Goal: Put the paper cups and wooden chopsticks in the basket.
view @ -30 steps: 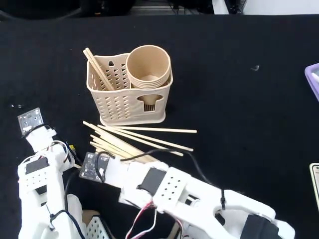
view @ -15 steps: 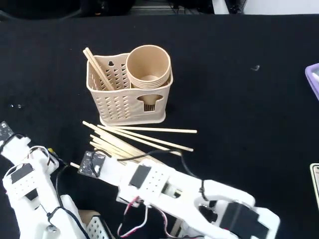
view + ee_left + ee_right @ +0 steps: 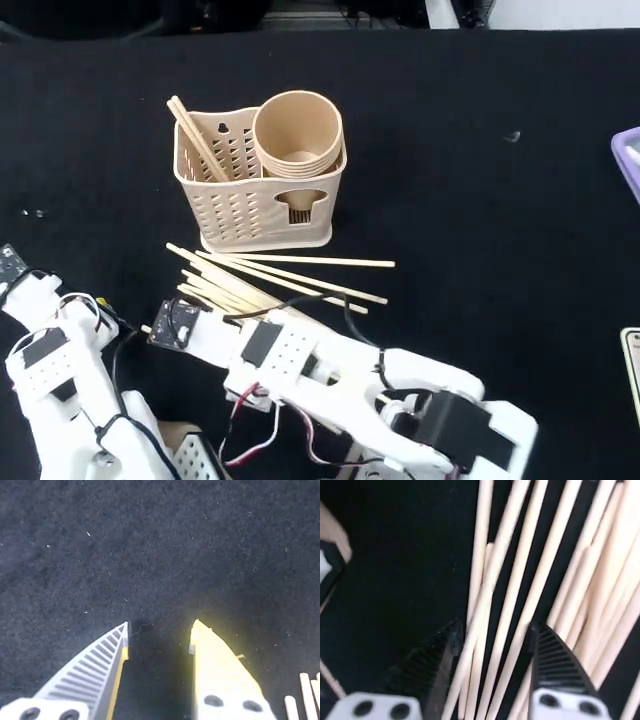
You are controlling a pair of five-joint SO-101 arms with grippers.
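A beige perforated basket (image 3: 250,212) stands upright with stacked paper cups (image 3: 298,135) in its right part and a couple of wooden chopsticks (image 3: 195,138) leaning in its left part. Several loose chopsticks (image 3: 285,278) lie fanned on the black cloth in front of it. My right gripper (image 3: 185,318) is open over the near side of that pile; in the right wrist view its dark fingers (image 3: 497,627) straddle a few chopsticks (image 3: 520,580). My left gripper (image 3: 20,280) hovers open above bare cloth (image 3: 160,625), with chopstick ends (image 3: 305,695) beside it.
A purple object (image 3: 628,155) sits at the right edge of the black cloth, and a pale item (image 3: 632,362) lies lower on that edge. A small speck (image 3: 512,136) lies right of the basket.
The left arm has swung left toward the table's edge. The right arm has come down a little toward the chopstick pile.
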